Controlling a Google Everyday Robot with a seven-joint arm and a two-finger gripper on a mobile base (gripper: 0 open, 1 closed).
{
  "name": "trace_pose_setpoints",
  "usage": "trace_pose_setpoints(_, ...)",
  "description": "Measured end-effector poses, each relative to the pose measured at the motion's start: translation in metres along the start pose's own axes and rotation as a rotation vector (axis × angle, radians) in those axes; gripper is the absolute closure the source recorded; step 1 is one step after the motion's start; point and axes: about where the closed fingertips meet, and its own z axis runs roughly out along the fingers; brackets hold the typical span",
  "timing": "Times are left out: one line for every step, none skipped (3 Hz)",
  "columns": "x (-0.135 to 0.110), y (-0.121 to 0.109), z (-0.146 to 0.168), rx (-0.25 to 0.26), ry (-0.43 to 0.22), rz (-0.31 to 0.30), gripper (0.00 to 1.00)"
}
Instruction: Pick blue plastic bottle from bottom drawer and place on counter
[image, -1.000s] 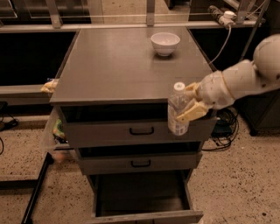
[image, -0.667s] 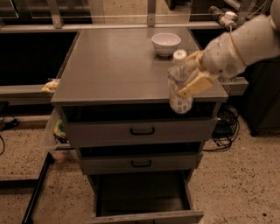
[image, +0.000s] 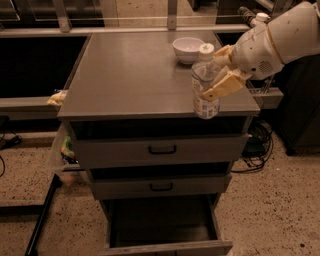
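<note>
My gripper (image: 218, 75) is shut on the blue plastic bottle (image: 205, 84), a clear bottle with a white cap and a pale label band. It holds the bottle upright in the air just in front of the right part of the counter (image: 135, 75). The bottle's base hangs in front of the counter's front edge in this view. The arm reaches in from the upper right. The bottom drawer (image: 162, 225) is pulled open below and its dark inside shows nothing.
A white bowl (image: 188, 49) stands at the back right of the counter. Two shallower drawers with black handles (image: 162, 149) sit above the bottom drawer, both slightly open. A yellow object (image: 57, 98) lies on a ledge left of the cabinet. Cables lie on the floor at right.
The gripper has lifted the bottle from in front of the top drawer up to counter height, and it is still in front of the counter's front edge.
</note>
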Motion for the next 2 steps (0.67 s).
trace_pose_setpoints(0.003, -0.027, 0.011, 0.012, 0.02, 0.038, 1.0)
trace_pose_setpoints(0.007, -0.062, 0.025, 0.023, 0.04, 0.073, 1.0)
